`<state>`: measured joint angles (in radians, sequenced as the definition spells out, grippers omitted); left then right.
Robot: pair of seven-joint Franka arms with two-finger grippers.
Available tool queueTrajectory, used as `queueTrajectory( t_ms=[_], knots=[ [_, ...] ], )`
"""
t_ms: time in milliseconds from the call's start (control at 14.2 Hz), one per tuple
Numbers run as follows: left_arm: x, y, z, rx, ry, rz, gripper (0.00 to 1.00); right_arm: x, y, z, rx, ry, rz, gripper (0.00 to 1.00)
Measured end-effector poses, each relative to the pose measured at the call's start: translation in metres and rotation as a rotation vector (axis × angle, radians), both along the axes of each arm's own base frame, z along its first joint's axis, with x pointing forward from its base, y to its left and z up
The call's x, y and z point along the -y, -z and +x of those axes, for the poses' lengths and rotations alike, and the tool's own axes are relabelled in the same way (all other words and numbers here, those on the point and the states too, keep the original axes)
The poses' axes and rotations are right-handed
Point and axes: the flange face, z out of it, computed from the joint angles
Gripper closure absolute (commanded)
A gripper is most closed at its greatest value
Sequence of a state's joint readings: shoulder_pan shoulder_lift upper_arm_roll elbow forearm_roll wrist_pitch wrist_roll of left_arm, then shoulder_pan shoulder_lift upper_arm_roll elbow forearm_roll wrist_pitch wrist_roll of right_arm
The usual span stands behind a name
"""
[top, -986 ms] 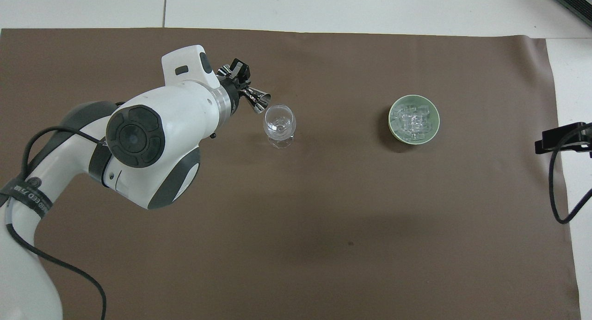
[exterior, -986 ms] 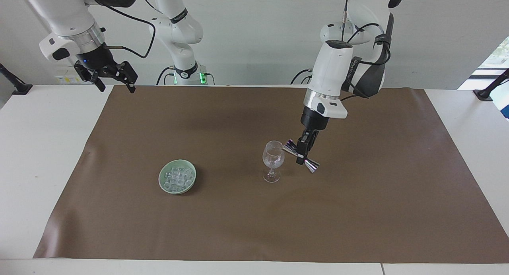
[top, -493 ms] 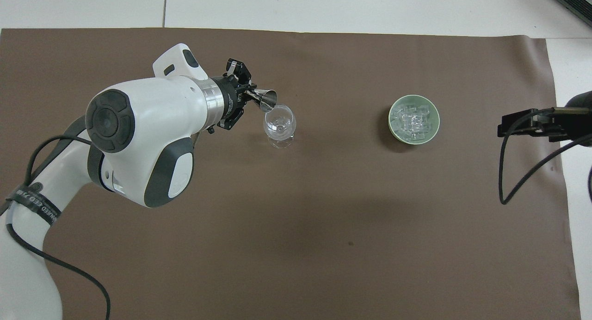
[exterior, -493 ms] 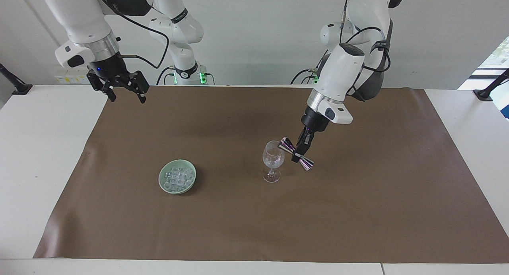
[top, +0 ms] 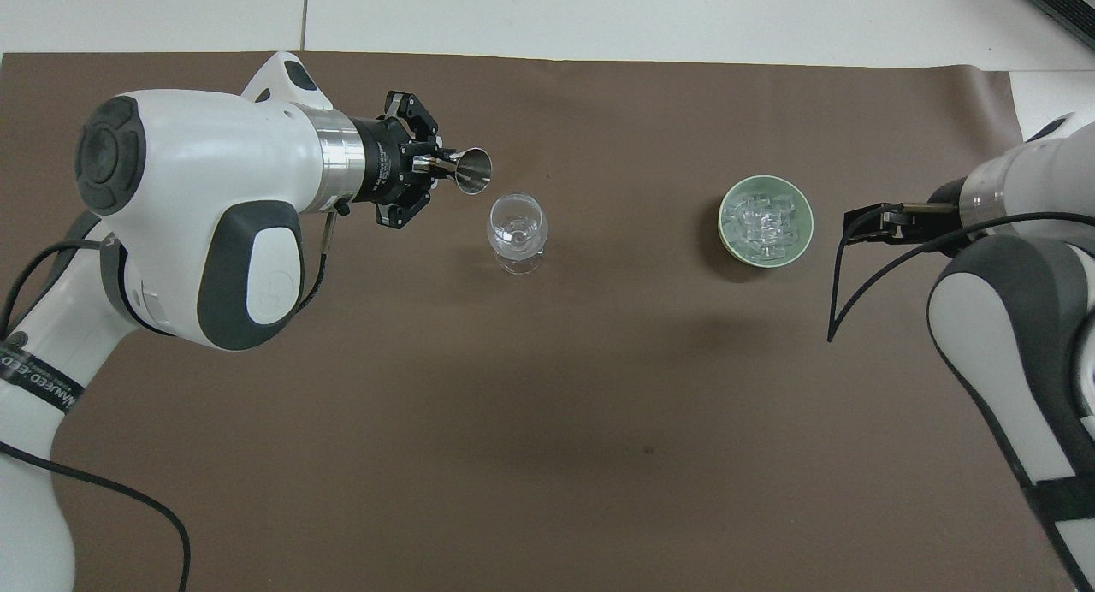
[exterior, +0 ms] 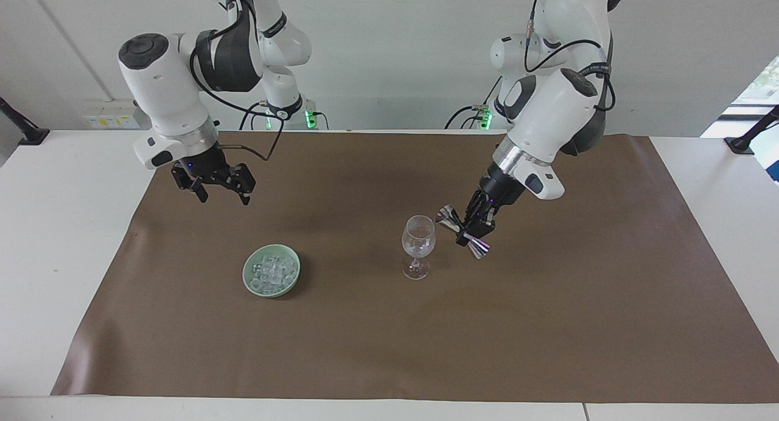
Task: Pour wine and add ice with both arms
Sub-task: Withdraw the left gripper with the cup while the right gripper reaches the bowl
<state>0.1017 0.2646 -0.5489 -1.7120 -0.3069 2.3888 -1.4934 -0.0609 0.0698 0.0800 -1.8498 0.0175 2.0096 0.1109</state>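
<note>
A clear wine glass [exterior: 419, 243] [top: 516, 231] stands upright mid-mat. I cannot make out wine in it. My left gripper [exterior: 473, 227] [top: 425, 166] is shut on the waist of a steel jigger [exterior: 449, 216] [top: 470, 169]. The jigger hangs tilted beside the glass rim, toward the left arm's end, apart from it. The ice [exterior: 272, 270] [top: 763, 222] lies heaped in a pale green dish [exterior: 251, 280] [top: 730, 237] toward the right arm's end. My right gripper [exterior: 223, 196] [top: 860, 224] hangs open and empty over the mat beside the dish.
A brown mat [exterior: 548, 336] [top: 547, 421] covers most of the white table [exterior: 55, 238]. Only the glass and the dish stand on it. A black cable [top: 843, 293] loops from the right wrist.
The left gripper still holds the jigger beside the glass rim. The right arm has swung down and in over the mat toward the ice dish.
</note>
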Motion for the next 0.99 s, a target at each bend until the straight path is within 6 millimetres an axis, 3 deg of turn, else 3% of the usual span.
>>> queueTrajectory(
  t_ms=[282,704,845,986],
  knots=[
    [-0.045,0.0,0.016,-0.122,-0.026,-0.099,1.0,-0.013,0.046,0.021,0.034,-0.016,0.007,0.0],
    [-0.104,0.007,0.025,-0.294,-0.098,-0.233,1.0,-0.052,0.112,0.046,0.079,-0.077,0.013,0.0],
    [-0.132,0.013,0.027,-0.354,-0.126,-0.27,1.0,-0.052,0.127,0.05,0.083,-0.093,-0.005,0.0],
    [-0.16,0.017,0.029,-0.391,-0.155,-0.315,1.0,-0.05,0.135,0.051,0.076,-0.095,-0.014,0.07]
  ],
)
